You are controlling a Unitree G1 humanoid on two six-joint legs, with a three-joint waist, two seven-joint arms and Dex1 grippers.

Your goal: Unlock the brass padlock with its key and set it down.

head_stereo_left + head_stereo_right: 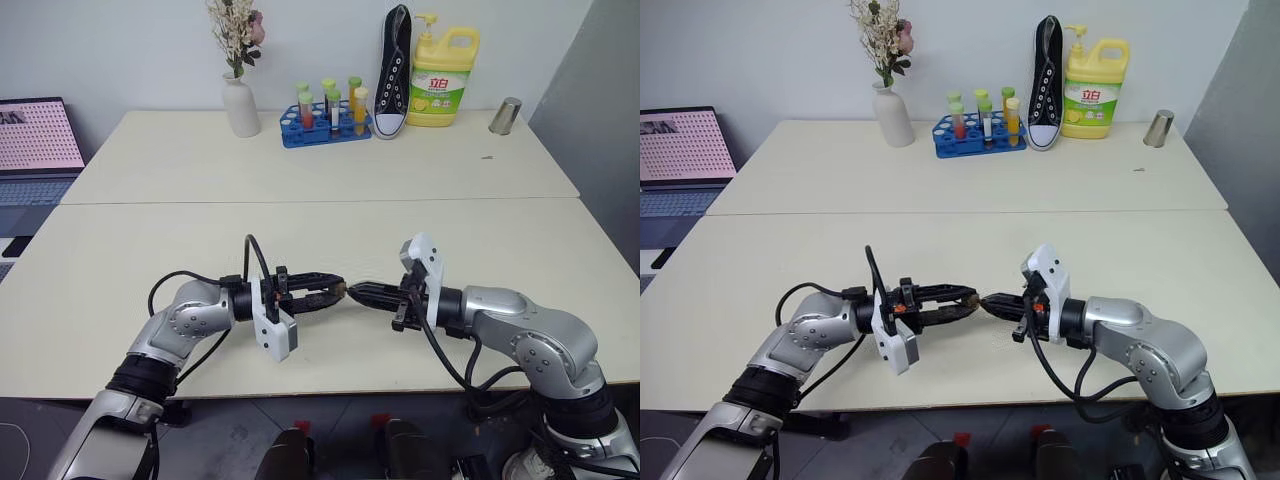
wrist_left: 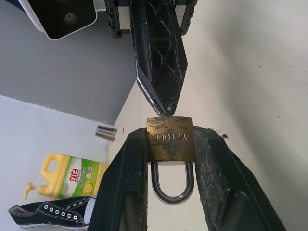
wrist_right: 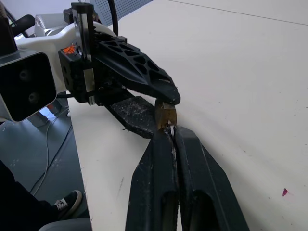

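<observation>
The brass padlock (image 2: 171, 139) is clamped by its sides between the two black fingers of my left gripper (image 1: 338, 291), just above the front of the table (image 1: 300, 230). Its silver shackle (image 2: 172, 187) points back toward the left wrist and sits closed in the body. My right gripper (image 3: 169, 131) faces the left one tip to tip, its fingers pressed together at the padlock's free end. A thin silver sliver of the key (image 3: 169, 128) shows pinched between those tips; the rest of the key is hidden.
Along the table's far edge stand a white vase (image 1: 240, 105), a blue rack of test tubes (image 1: 325, 125), a black sneaker (image 1: 395, 70), a yellow detergent bottle (image 1: 443, 75) and a metal cup (image 1: 505, 115). A laptop (image 1: 35, 150) sits at far left.
</observation>
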